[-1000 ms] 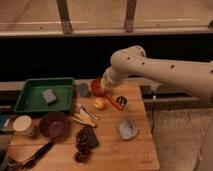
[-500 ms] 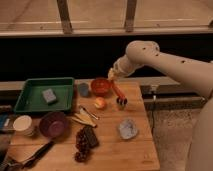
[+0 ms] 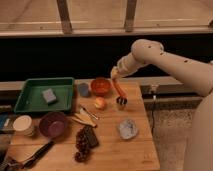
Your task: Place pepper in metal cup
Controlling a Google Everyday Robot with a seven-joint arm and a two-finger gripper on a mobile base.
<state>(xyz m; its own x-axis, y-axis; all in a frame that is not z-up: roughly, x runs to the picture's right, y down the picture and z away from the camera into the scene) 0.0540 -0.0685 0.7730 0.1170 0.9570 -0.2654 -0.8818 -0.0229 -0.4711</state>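
Several things are spread over the wooden table (image 3: 107, 150): nearest, a bunch of dark grapes (image 3: 80, 145) is seen by a dark block, a purple bowl (image 3: 53, 123) at the left and a crumpled pale object (image 3: 128, 129) at the right. Farther back, an apple (image 3: 100, 103) is set beside the metal cup (image 3: 121, 101), over which the pepper (image 3: 119, 89) is held hanging, its lower tip at the cup's mouth. Farthest, a green tray (image 3: 30, 102) with a sponge (image 3: 49, 95) and an orange bowl (image 3: 100, 86) are lined along the far edge, and the gripper (image 3: 115, 76) is closed on the pepper's upper end just right of that bowl.
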